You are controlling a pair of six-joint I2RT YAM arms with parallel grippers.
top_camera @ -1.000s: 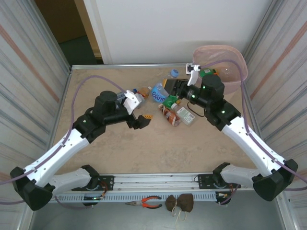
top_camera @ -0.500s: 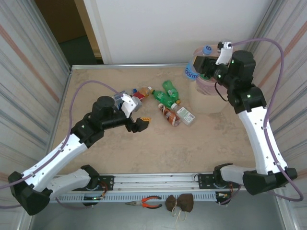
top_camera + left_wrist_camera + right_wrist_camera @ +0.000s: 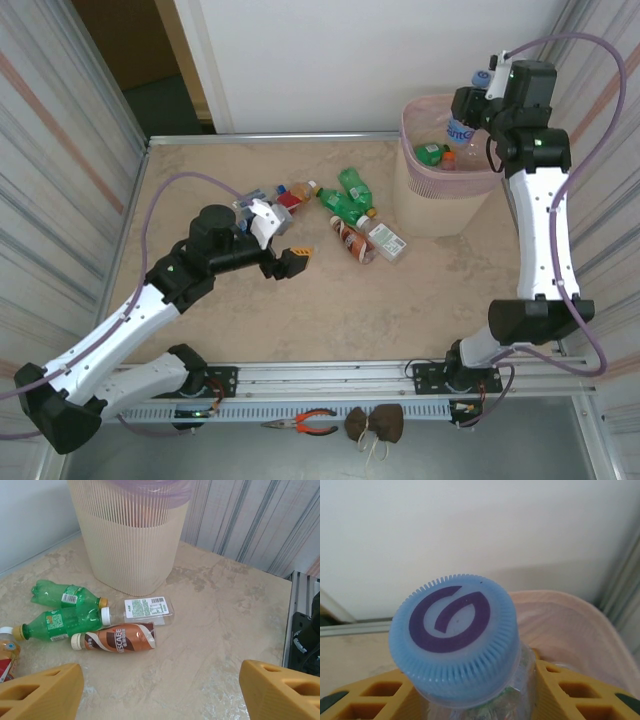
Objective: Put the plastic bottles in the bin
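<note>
Blue-capped clear bottle (image 3: pixel 452 635) sits clamped in our right gripper (image 3: pixel 470 700) above the pink-rimmed bin (image 3: pixel 440 205), at one o'clock on the table (image 3: pixel 400 300). Our left gripper (image 3: pixel 290 261) hovers wide, empty. Green bottles (image 3: pixel 350 205) and a Nescafé bottle (image 3: pixel 120 637) lie at the bin's nine o'clock.

The left arm is reaching forward and low, elbow bent, its claw (image 3: pixel 291 260) standing wide open and empty. The right arm is extending steeply upward, wrist bending forward, its claw (image 3: pixel 468 106) clamping a blue-capped bottle (image 3: pixel 454 637).
</note>
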